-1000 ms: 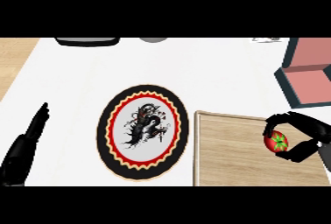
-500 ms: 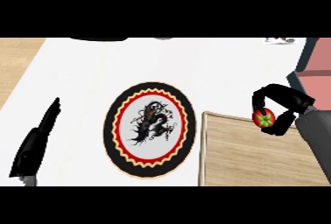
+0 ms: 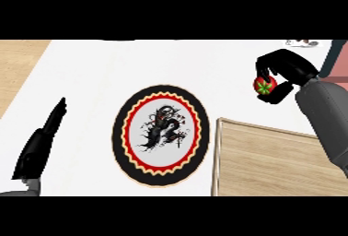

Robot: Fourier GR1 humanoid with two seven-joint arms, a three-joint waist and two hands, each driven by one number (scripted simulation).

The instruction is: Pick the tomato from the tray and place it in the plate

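Tomato (image 3: 263, 85) sits in the upper right of the frame, red with a green stem cap, held in the right hand (image 3: 289, 69). Fingers and thumb curl round it, partly hiding it. It's off the tray (image 3: 272, 161), above white counter (image 3: 136, 64) past the tray's top edge. Tray is a wooden board with a pale rim, lower right. Plate (image 3: 162, 134) lies just left of the tray, mid-frame: black rim, red and cream scalloped ring, dark figure on a grey centre. Tomato is up and right of the plate, apart from it. Left hand (image 3: 42, 143) at lower left, fingers straight and together, pointing up-frame, holding nothing.
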